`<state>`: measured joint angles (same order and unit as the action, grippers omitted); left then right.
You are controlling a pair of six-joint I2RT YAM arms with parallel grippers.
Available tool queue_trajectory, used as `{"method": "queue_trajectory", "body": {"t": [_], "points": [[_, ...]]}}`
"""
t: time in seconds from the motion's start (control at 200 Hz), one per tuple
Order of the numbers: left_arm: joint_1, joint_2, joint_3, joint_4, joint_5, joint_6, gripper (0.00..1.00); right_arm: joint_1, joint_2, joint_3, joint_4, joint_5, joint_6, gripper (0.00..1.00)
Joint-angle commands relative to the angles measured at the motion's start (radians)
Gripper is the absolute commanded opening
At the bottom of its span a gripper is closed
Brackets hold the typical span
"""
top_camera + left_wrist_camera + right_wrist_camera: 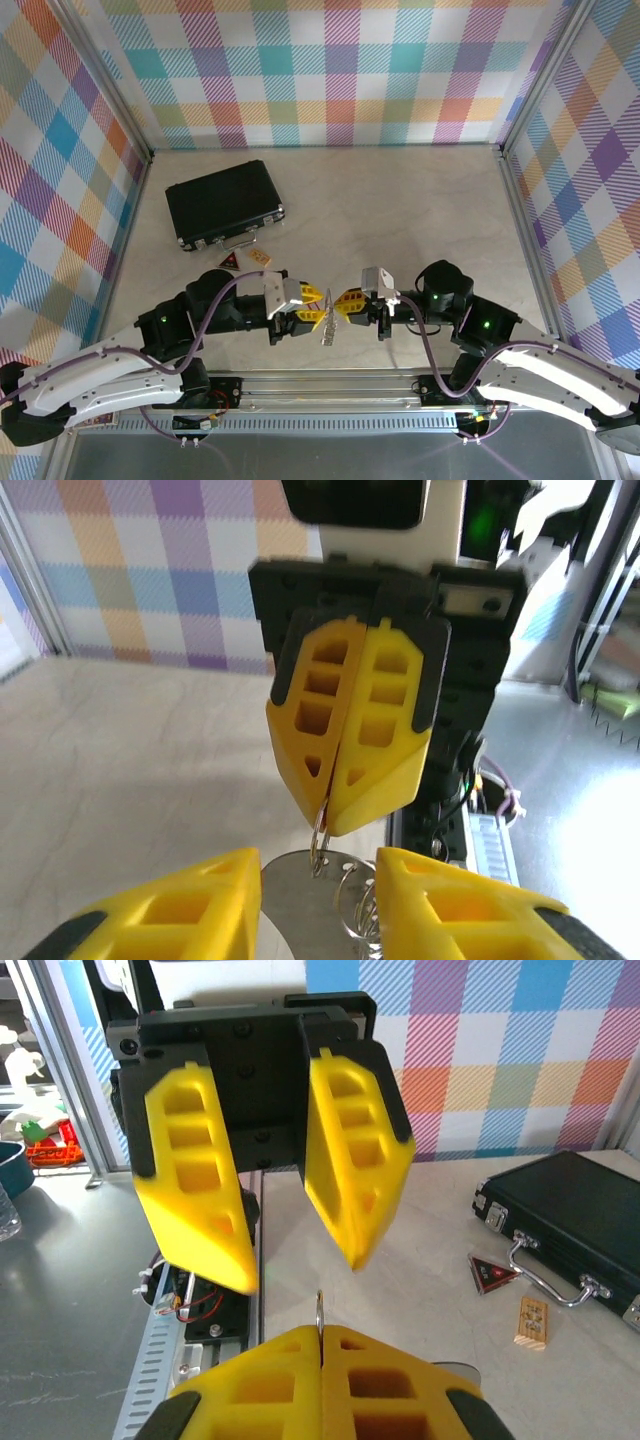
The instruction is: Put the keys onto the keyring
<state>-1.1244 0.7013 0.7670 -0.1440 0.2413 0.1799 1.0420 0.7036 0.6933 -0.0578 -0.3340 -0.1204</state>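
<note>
The right gripper point(324, 822) was pinched shut on the top of the keyring point(328, 328), which hung with its long axis downward above the middle of the table's point(400, 200) near edge. The left gripper point(298, 1268) faced it with jaws partly apart, level with the ring's top. The key could not be made out.

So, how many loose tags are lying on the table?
2. A dark triangular tag and a tan rectangular tag lie side by side on the table, just in front of the black case. Others may be hidden.
</note>
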Motion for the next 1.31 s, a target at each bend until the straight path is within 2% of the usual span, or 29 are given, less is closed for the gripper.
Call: {"method": "queue_trajectory", "body": {"t": [0.0, 0.465, 1.0, 1.3], "points": [[-0.005, -0.058, -0.042, 0.105, 0.000, -0.032, 0.38, 0.005, -0.035, -0.015, 0.078, -0.040, 0.006, 0.00], [-0.005, -0.030, -0.054, 0.160, 0.053, -0.051, 0.39, 0.006, -0.015, -0.075, 0.276, -0.118, 0.099, 0.00], [-0.005, 0.015, -0.021, 0.141, 0.047, -0.025, 0.20, 0.005, 0.008, -0.072, 0.294, -0.145, 0.102, 0.00], [-0.005, 0.015, -0.029, 0.166, 0.036, -0.026, 0.02, 0.005, 0.008, -0.066, 0.289, -0.154, 0.103, 0.00]]}}
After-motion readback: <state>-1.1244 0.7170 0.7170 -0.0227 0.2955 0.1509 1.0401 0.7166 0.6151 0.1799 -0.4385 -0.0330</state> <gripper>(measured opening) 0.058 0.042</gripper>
